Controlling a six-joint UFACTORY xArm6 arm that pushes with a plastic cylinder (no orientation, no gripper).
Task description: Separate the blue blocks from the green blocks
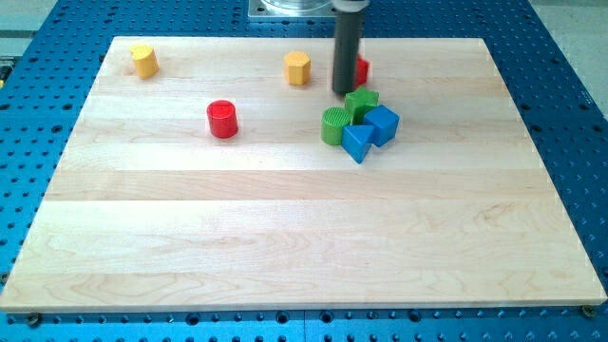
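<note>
My tip (344, 92) is at the lower end of the dark rod, right above the cluster of green and blue blocks at the view's upper middle right. A green star-shaped block (361, 103) lies just below and right of the tip, close to touching it. A green cylinder (334, 125) sits to the star-shaped block's lower left. A blue cube (383, 124) and a blue triangular block (357, 142) press against the green blocks from the right and below.
A red block (361, 69) is partly hidden behind the rod. A red cylinder (222, 119) stands at the left of the middle. A yellow block (297, 67) sits left of the rod and another yellow block (143, 60) near the top left corner of the wooden board (285, 237).
</note>
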